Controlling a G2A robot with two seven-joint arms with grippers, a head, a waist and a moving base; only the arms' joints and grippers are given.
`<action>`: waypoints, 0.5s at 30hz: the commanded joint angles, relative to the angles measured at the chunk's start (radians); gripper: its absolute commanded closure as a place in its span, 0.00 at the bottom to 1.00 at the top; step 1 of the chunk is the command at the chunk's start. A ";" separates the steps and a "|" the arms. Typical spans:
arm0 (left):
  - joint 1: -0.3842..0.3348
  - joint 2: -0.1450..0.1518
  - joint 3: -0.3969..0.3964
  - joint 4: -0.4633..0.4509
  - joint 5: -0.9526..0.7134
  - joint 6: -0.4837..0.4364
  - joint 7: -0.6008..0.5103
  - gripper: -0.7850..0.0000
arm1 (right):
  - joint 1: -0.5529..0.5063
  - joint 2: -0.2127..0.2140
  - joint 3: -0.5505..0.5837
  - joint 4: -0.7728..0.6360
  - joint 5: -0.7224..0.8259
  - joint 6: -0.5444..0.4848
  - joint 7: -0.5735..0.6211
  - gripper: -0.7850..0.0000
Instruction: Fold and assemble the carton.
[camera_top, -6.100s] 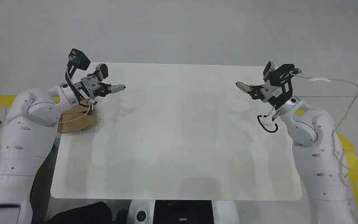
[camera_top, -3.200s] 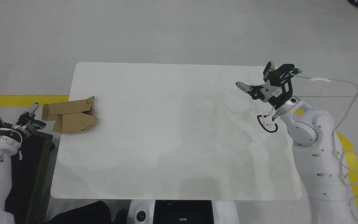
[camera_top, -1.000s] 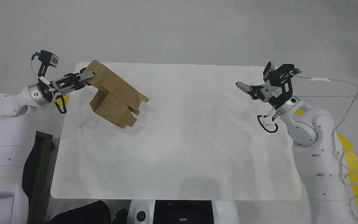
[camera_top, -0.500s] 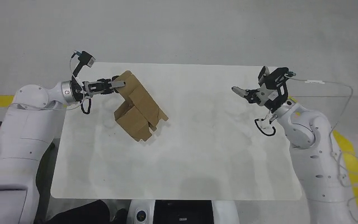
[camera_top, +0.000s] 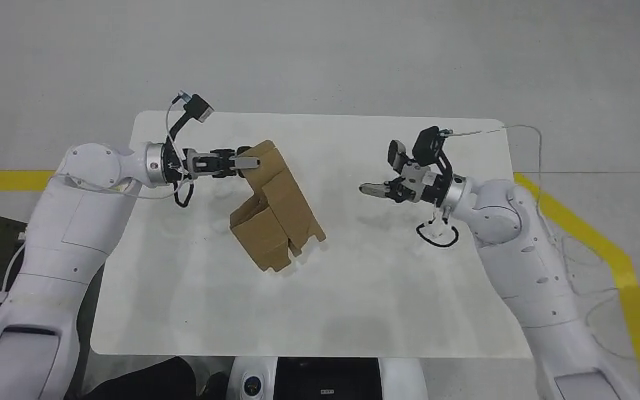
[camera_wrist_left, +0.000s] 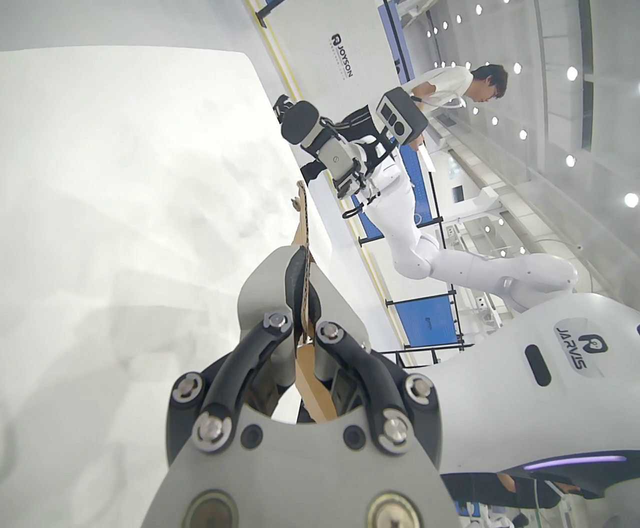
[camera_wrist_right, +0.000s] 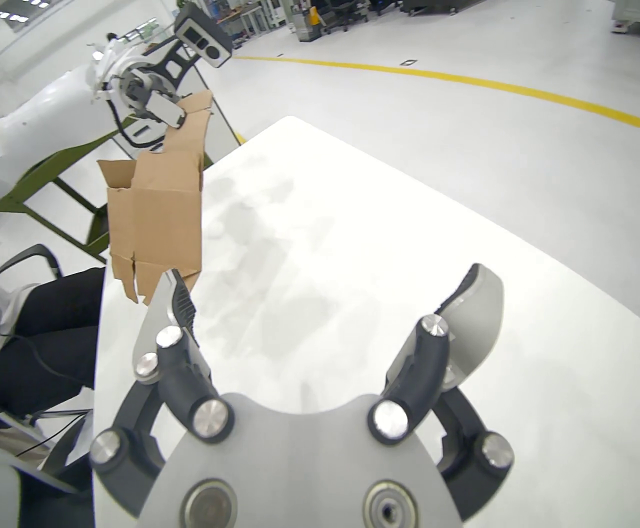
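Note:
A partly folded brown carton (camera_top: 275, 208) hangs above the middle left of the white table (camera_top: 400, 300). My left gripper (camera_top: 243, 161) is shut on the carton's upper edge; in the left wrist view the cardboard edge (camera_wrist_left: 302, 280) is pinched between both pads. In the right wrist view the carton (camera_wrist_right: 157, 210) dangles with its flaps loose, held by the left gripper (camera_wrist_right: 175, 117). My right gripper (camera_top: 372, 188) stands open to the right of the carton, apart from it, with nothing between its fingers (camera_wrist_right: 325, 287).
A yellow floor line (camera_top: 575, 215) runs past the table's right side. A green metal frame (camera_wrist_right: 65, 185) and a seated person's dark trousers (camera_wrist_right: 45, 320) lie beyond the table's left edge. A black cable loop (camera_top: 435, 236) hangs under the right wrist.
The left arm picked the carton up from the table's left edge and carried it rightwards toward the middle. The right gripper has moved left toward the carton, still open.

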 joint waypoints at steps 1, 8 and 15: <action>-0.006 -0.002 0.020 -0.010 0.003 0.001 -0.001 1.00 | 0.024 -0.007 -0.043 0.027 0.058 -0.027 0.026 0.00; -0.027 -0.007 0.087 -0.038 0.001 0.002 -0.002 1.00 | 0.108 -0.032 -0.181 0.123 0.252 -0.105 0.129 0.00; -0.043 -0.004 0.131 -0.053 -0.012 -0.002 0.001 1.00 | 0.173 -0.048 -0.280 0.189 0.390 -0.142 0.242 0.00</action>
